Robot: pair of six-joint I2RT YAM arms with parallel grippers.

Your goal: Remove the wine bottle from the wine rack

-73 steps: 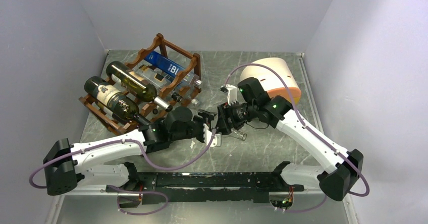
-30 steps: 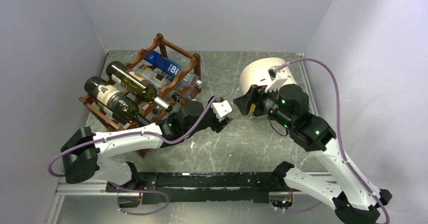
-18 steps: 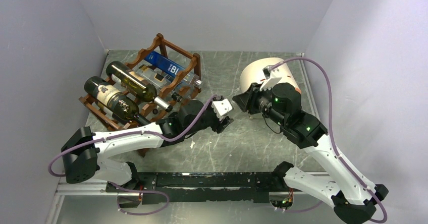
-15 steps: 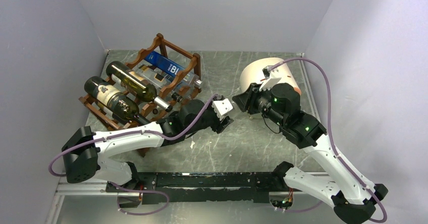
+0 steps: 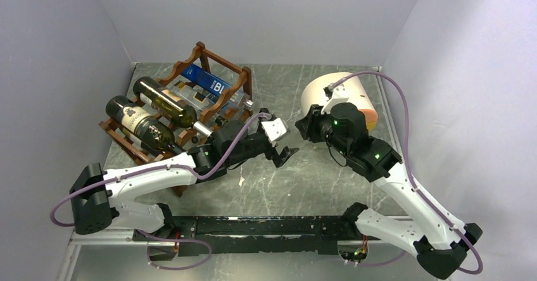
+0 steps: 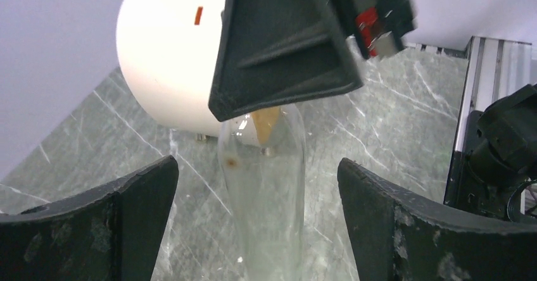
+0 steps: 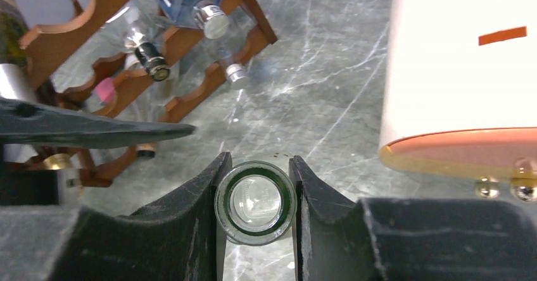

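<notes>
**Q:** Is the bottle off yet? What does the overhead cam give you?

**A:** From overhead, my left tool (image 5: 282,137) and right tool (image 5: 305,128) sit nose to nose above the bench (image 5: 304,183). The wine rack (image 5: 190,104) is back behind my left tool, with other bottles (image 5: 142,126) lying in it. The clear glass one is too faint to pick out from up there.

**Q:** And the wrist cams?

**A:** On the left wrist cam my left tool is spread wide. The wine bottle (image 6: 263,186) runs down the gap between its fingers and touches neither. My right tool is clamped over the bottle's far end, and a cream drum box (image 6: 164,53) sits just beyond that. On the right wrist cam my right tool is squeezed tight on the bottle's neck, with the mouth facing the lens. The bottle is clear of the rack, which is ahead and left of those fingers. The box is to their right.
</notes>
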